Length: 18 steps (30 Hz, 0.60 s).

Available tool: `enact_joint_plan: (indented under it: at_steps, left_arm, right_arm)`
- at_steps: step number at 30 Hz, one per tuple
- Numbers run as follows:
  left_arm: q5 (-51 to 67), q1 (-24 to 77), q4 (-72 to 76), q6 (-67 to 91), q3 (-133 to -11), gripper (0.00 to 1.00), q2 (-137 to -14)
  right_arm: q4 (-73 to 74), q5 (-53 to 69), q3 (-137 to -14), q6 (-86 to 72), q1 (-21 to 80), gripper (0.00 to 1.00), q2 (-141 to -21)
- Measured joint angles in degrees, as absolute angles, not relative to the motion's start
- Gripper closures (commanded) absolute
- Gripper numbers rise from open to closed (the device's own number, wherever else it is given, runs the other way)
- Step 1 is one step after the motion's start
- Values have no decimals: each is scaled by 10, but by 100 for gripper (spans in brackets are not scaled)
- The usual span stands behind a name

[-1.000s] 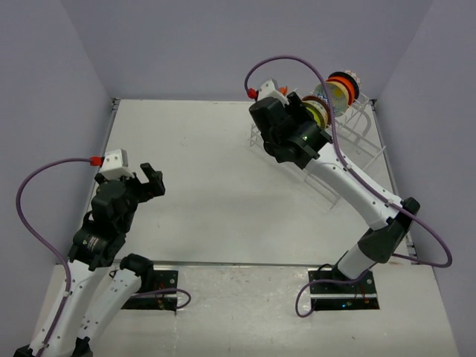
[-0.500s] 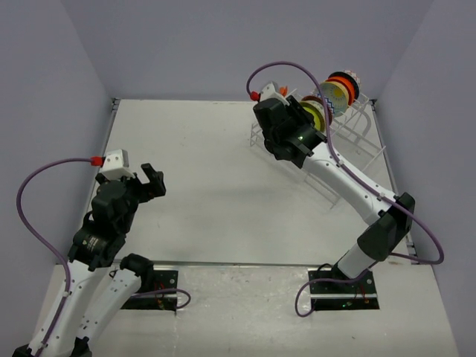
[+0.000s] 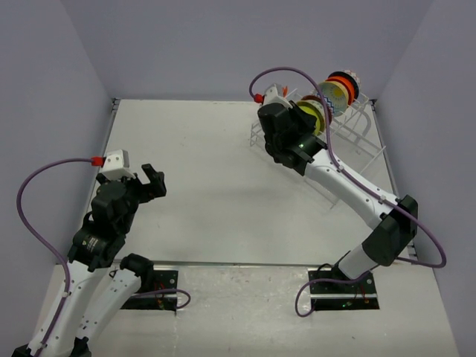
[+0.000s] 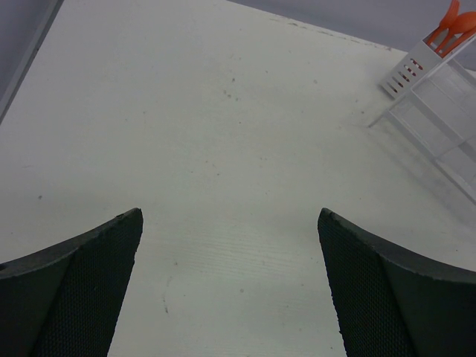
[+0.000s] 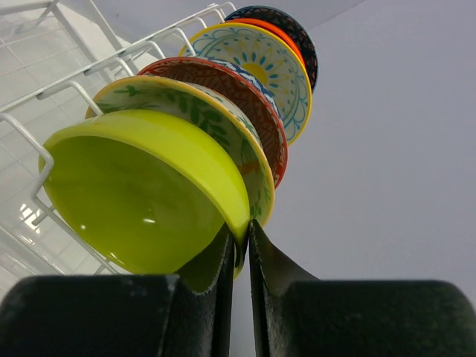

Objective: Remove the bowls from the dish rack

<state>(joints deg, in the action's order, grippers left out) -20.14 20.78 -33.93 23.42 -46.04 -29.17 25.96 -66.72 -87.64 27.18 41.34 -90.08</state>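
Several bowls stand on edge in a row in the white dish rack (image 3: 358, 143) at the back right. In the right wrist view the lime green bowl (image 5: 134, 201) is nearest, then the white floral bowl (image 5: 223, 123), the red patterned bowl (image 5: 249, 93), the yellow-centred bowl (image 5: 260, 63) and a dark blue one (image 5: 297, 26). My right gripper (image 5: 242, 236) is shut on the lime green bowl's rim, one finger inside and one outside; from above it (image 3: 306, 119) sits at the row's near end. The left gripper (image 3: 152, 181) hangs open over bare table, its jaws (image 4: 229, 217) wide apart and empty.
Orange utensils (image 4: 450, 21) stick out of the small basket at the rack's (image 4: 439, 111) left corner. Grey walls close the table (image 3: 201, 171) at the back and sides. A purple cable loops over each arm.
The right gripper has pushed further toward the rack and closed its jaws onto the lime green bowl's rim. The left arm has stayed still.
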Motion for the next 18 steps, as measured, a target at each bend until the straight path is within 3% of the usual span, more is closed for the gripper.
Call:
enact_joint_plan:
  at_steps: [4,18]
  left_arm:
    - [-201,208,-339,234,-460,0,-292]
    - [-199,208,-339,234,-460,0,-295]
  right_arm:
    - [219,-670,-853,301,413,100,-891]
    - [95,-669,-806,389,414,100,-866]
